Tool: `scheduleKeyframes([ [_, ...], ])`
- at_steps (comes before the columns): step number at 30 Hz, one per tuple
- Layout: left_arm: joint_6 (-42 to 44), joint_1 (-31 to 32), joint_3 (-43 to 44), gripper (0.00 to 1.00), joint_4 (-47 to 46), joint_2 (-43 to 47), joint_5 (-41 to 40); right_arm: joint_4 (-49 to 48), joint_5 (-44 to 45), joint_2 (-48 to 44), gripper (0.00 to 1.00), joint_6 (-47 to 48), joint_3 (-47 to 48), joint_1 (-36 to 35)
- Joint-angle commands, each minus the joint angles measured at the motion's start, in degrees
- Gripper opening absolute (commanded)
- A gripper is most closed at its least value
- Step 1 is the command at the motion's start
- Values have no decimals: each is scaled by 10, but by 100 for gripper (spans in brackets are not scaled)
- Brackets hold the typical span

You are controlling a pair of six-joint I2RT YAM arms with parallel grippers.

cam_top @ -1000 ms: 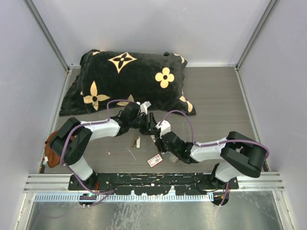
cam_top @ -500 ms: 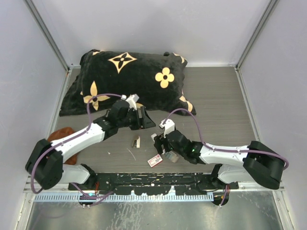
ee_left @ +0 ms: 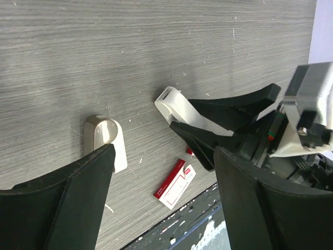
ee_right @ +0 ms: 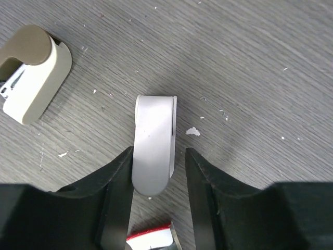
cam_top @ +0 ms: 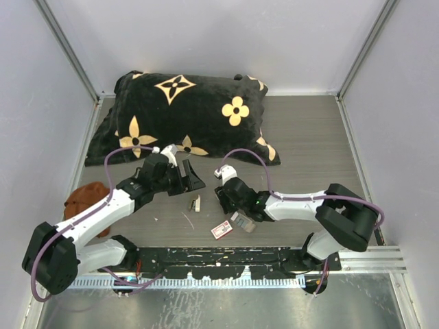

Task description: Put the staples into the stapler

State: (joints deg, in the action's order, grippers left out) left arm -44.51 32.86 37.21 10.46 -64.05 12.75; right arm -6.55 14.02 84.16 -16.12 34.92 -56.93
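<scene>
The small stapler lies in two pieces on the grey wood table. Its beige piece (ee_right: 34, 73) (ee_left: 106, 138) (cam_top: 195, 203) rests left of its white elongated piece (ee_right: 153, 151) (ee_left: 174, 104). My right gripper (ee_right: 158, 156) (cam_top: 221, 197) stands open astride the white piece: the left finger touches it and the right finger shows a gap. My left gripper (ee_left: 164, 151) (cam_top: 194, 179) is open and empty, above the table near the beige piece. The staples' red-and-white box (cam_top: 221, 229) (ee_left: 175, 183) (ee_right: 150, 240) lies near the front edge, with a small grey tray (cam_top: 245, 223) beside it. The staple strips are too small to make out.
A large black pillow (cam_top: 182, 116) with gold flower marks fills the back left of the table. A brown cloth (cam_top: 82, 199) lies at the left wall. The black mounting rail (cam_top: 219, 259) runs along the front edge. Grey walls enclose three sides.
My left arm has drawn back to the left and its jaws have widened. My right gripper has stayed over the white stapler piece, opening wider and then narrowing around it.
</scene>
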Motion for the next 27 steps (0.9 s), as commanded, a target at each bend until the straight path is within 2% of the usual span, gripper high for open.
scheduleKeyframes([
  [1, -15, -8, -8, 79, -14, 27, 14, -19, -9, 24, 42, 13, 28, 0],
  [5, -31, -11, -19, 80, -24, 33, 32, -33, -9, 24, 21, 20, 21, 0],
  [10, -102, -10, -64, 80, -97, 39, 81, -79, -62, -32, 2, 33, -16, 1],
  [15, -164, -10, -98, 80, -202, 21, 152, -109, -109, -110, 1, 47, -45, 0],
  [22, -189, -9, -66, 80, -289, -61, 264, -95, -149, -163, 1, 52, -43, 0],
  [27, -193, -7, -59, 71, -300, -73, 275, -93, -148, -183, 1, 48, -44, 0],
])
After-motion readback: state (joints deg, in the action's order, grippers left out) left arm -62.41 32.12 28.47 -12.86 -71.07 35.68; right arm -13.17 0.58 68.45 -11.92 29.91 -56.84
